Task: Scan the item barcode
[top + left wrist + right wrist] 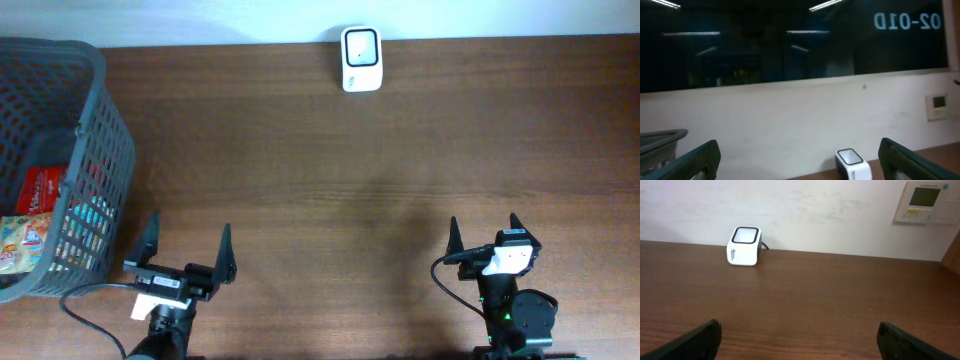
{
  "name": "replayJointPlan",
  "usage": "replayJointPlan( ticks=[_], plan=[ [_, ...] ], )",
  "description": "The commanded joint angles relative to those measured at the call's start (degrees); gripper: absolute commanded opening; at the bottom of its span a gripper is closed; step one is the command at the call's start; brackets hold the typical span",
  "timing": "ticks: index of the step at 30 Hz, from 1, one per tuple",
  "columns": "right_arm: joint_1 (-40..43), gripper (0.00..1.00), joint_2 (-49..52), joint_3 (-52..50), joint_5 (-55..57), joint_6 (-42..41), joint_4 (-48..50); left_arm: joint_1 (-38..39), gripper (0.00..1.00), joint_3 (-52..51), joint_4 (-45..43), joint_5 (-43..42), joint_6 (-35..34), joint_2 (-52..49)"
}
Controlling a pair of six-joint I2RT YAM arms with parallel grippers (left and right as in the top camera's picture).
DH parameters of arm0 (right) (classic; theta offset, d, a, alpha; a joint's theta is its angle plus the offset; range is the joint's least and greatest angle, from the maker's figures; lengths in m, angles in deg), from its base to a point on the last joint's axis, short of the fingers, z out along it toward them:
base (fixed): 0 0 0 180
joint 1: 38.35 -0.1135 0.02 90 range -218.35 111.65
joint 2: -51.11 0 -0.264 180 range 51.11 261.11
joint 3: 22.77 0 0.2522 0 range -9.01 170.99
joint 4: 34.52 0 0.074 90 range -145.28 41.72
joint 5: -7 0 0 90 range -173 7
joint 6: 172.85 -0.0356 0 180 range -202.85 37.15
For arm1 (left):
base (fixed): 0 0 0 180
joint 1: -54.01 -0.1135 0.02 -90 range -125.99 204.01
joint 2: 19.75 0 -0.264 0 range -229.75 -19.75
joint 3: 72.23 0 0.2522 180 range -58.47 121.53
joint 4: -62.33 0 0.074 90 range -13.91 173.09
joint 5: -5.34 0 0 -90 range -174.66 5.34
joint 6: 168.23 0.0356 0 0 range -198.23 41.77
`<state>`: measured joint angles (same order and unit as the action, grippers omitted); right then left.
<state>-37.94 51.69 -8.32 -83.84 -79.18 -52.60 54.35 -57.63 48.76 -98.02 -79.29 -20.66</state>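
Observation:
A white barcode scanner (360,59) with a dark window stands at the table's far edge against the wall; it also shows in the left wrist view (854,164) and the right wrist view (744,246). Packaged items (30,215), red and yellow, lie inside the grey basket (95,120) at the left. My left gripper (188,243) is open near the front edge, just right of the basket, holding nothing. My right gripper (484,232) is open at the front right, also with nothing between its fingers. No barcode is visible.
Brown wooden table (330,180) spans the view between the basket and the right arm. A white wall runs behind the scanner, with a thermostat panel (926,201) mounted on it. The basket rim (660,137) shows at the left wrist view's left edge.

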Motion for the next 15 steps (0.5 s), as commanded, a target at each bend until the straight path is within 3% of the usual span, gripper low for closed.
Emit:
replayJointPlan(
  ticks=[1,3,4,7,8,11,15],
  plan=[
    [-0.5,0.99,-0.1,-0.4,0.9,0.4,-0.3,-0.3,0.99,5.3,2.6,-2.0,4.7,0.2],
    [-0.6,0.99,-0.1,-0.4,0.9,0.4,-0.3,-0.3,0.99,10.7,10.6,-0.7,6.5,-0.5],
    [-0.6,0.99,-0.1,-0.4,0.9,0.4,-0.3,-0.3,0.99,16.5,19.3,1.4,6.6,-2.6],
    [-0.6,0.99,-0.1,-0.4,0.9,0.4,-0.3,-0.3,0.99,33.0,36.9,4.6,7.4,-14.0],
    [-0.6,0.99,-0.1,-0.4,0.9,0.4,-0.3,-0.2,0.99,38.4,40.3,1.1,7.4,-18.8],
    [-0.6,0.98,-0.1,-0.4,0.9,0.4,-0.3,-0.2,0.99,44.9,41.1,-10.1,7.4,-25.7],
    [-0.6,0.99,-0.1,-0.4,0.9,0.4,-0.3,-0.3,0.99,46.6,40.3,-7.9,4.5,-29.6]
  ],
)
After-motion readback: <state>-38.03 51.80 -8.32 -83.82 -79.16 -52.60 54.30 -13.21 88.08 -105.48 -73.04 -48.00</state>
